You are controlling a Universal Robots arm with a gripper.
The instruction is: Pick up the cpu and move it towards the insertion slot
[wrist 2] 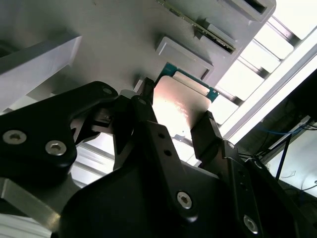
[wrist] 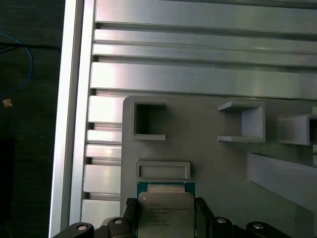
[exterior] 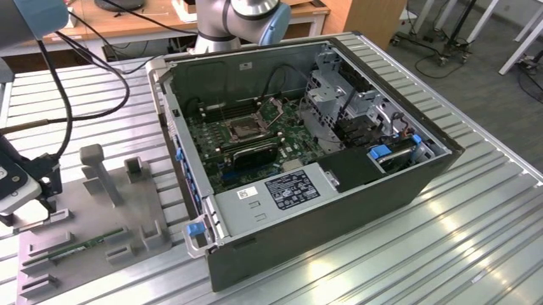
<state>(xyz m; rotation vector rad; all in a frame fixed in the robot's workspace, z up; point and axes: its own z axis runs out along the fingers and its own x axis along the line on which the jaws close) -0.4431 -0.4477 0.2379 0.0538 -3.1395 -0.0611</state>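
Note:
The cpu (wrist: 166,210) is a flat square chip with a silvery metal top and a green rim. In both wrist views it sits between my black fingers, close over the grey fixture plate (wrist: 208,163). My gripper (wrist: 166,218) (wrist 2: 178,111) is shut on the cpu (wrist 2: 181,96), one finger against each side edge. In the exterior view my gripper (exterior: 34,210) hangs at the far left over that plate (exterior: 93,210). The insertion slot (exterior: 246,129) is the square dark socket with a silver frame on the motherboard inside the open computer case, well to the exterior view's right of my gripper.
The open computer case (exterior: 339,210) stands on a ribbed metal table (exterior: 458,241). The fixture plate carries upright grey holders (exterior: 98,171) and a thin green memory stick (exterior: 85,244). Black cables (exterior: 76,95) hang over the table's left part. A rectangular holder frame (wrist: 163,170) lies just beyond the cpu.

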